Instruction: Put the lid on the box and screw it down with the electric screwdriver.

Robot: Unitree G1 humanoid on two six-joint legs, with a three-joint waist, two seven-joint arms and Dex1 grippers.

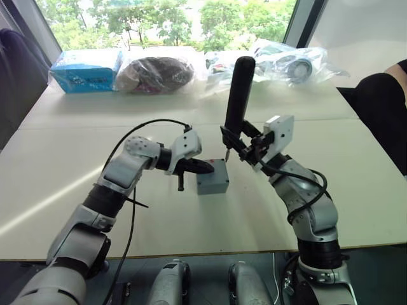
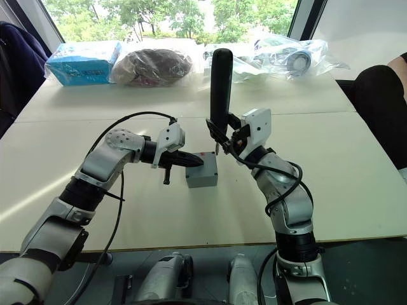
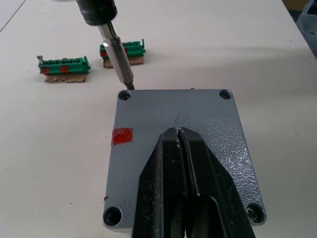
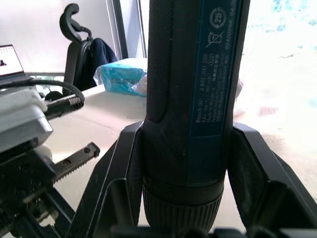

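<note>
near the middle of the pale worktop (image 1: 76,165) sits the box (image 1: 212,182), with the lid (image 3: 178,144) lying flat on top of it, a small red mark near one edge and screw holes at its corners. the left hand (image 3: 182,136) rests on the lid's top, its two black fingers pressed together with nothing between them. the right hand (image 1: 236,141) pinches the electric screwdriver (image 1: 238,95) low on its black body, holding it nearly upright with the metal bit pointing down to a corner hole of the lid. two small green terminal strips (image 3: 64,64) lie on the worktop just to the right of the box. further back, along the window edge, are a blue packet (image 1: 86,70) and some plastic-wrapped bundles (image 1: 156,73).
</note>
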